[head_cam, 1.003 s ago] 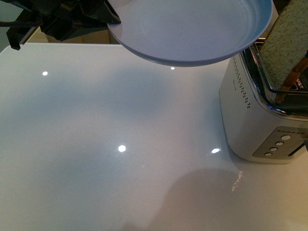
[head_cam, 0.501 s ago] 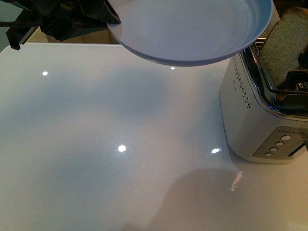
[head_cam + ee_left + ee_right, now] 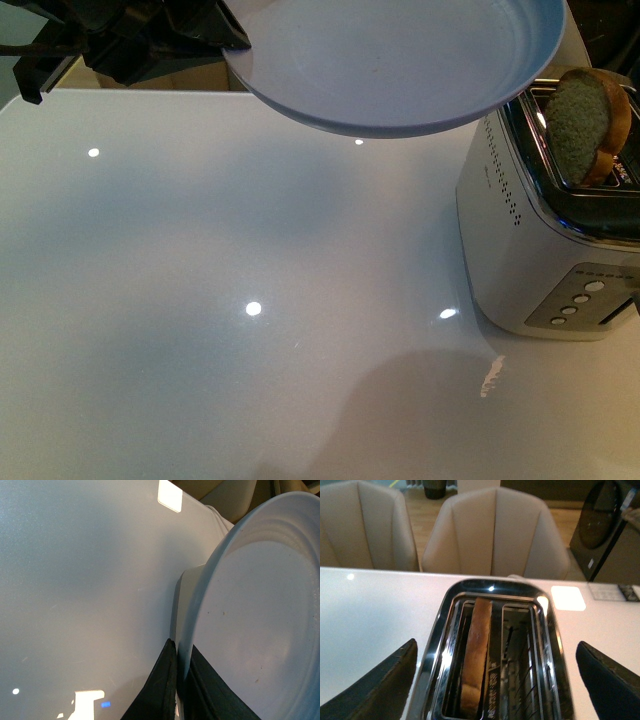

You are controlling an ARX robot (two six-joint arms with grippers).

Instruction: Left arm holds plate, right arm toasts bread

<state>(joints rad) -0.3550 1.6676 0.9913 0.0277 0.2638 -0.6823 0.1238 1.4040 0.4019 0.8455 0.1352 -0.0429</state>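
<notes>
White table (image 3: 200,380) w/ 1 toaster (image 3: 510,245)

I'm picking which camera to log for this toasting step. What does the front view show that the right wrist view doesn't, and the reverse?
Only the front view: the plate held by its rim in the left gripper, and the buttons on the toaster. Only the right wrist view: the empty second slot, the right gripper open above the toaster, two chairs. Both: the toaster, the bread in a slot, the white table.
</notes>
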